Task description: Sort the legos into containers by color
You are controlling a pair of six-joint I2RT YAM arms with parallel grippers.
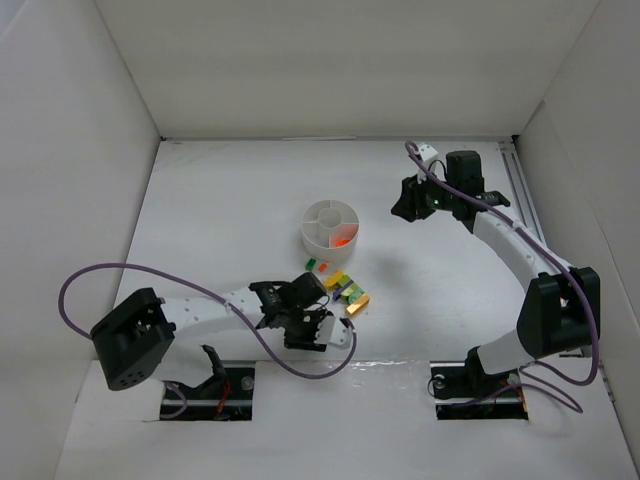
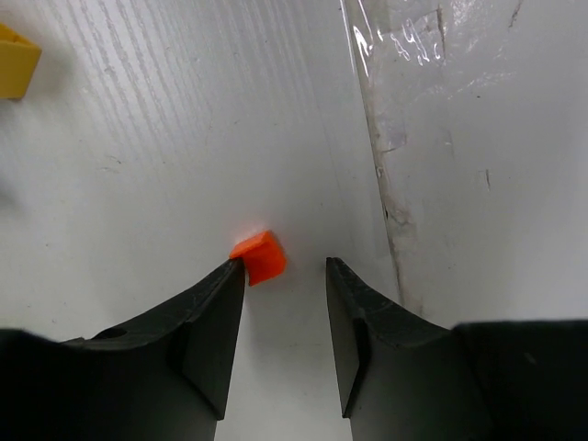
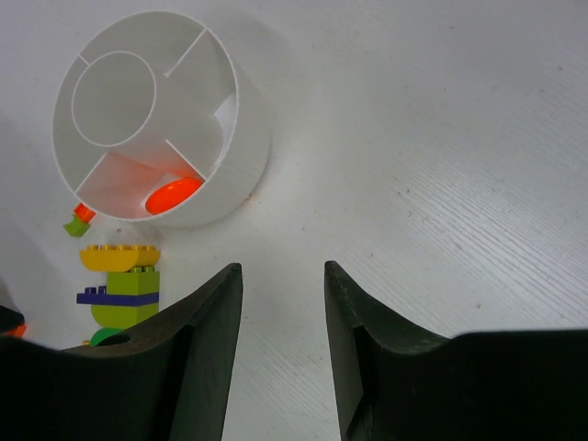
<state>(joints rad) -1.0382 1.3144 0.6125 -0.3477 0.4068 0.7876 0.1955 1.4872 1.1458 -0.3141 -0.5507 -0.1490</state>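
While low over the table [image 2: 156, 156], left gripper [image 2: 286, 268], jaws apart, beside orange brick [image 2: 259, 256].

White table [image 1: 230, 200], white walls [image 1: 330, 70], glossy tape strip [image 2: 459, 138].

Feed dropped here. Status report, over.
Left gripper open, orange brick at one fingertip, ungripped. Right gripper open, empty, near divided dish. Nothing blocking.

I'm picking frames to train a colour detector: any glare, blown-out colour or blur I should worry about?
Left wrist: the orange brick is blown out along its top edge, and the shiny strip at the upper right throws glare. Right wrist: the orange piece in the dish is saturated flat, while the clump reads sharp. Top external: soft, even light, mild shadows.
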